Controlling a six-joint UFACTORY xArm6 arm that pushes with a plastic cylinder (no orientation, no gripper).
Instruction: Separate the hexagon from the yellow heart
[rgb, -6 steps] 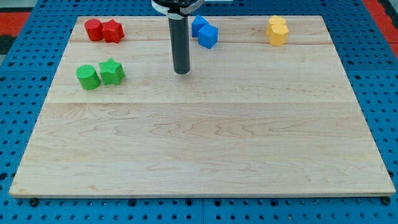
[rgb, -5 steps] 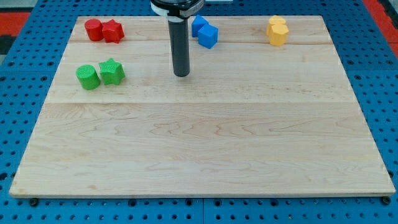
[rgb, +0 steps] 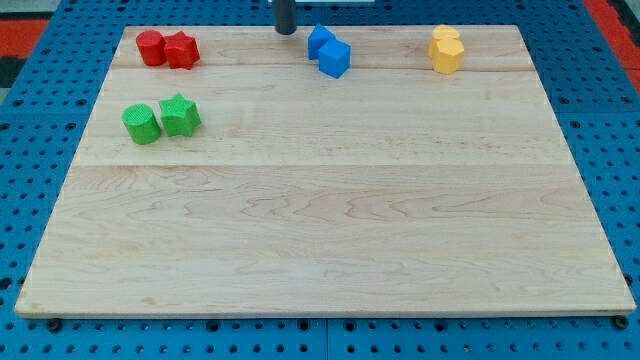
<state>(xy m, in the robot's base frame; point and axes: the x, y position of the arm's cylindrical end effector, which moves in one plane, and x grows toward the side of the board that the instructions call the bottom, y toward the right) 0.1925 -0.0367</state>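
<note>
Two yellow blocks stand pressed together at the view's top right: one (rgb: 445, 39) above, the other (rgb: 448, 59) just below it. I cannot tell which is the hexagon and which is the heart. Only the lower end of my dark rod shows, at the view's top edge. My tip (rgb: 285, 31) is near the top edge of the wooden board (rgb: 330, 220), just left of the blue blocks and far left of the yellow pair. It touches no block.
Two blue blocks (rgb: 320, 41) (rgb: 336, 58) touch each other right of my tip. A red cylinder (rgb: 151, 47) and a red star (rgb: 181, 50) sit at the top left. A green cylinder (rgb: 141, 124) and a green star (rgb: 180, 115) sit below them.
My rod has moved from beside the blue blocks, on the board's upper middle, up to the view's top edge. No block has moved.
</note>
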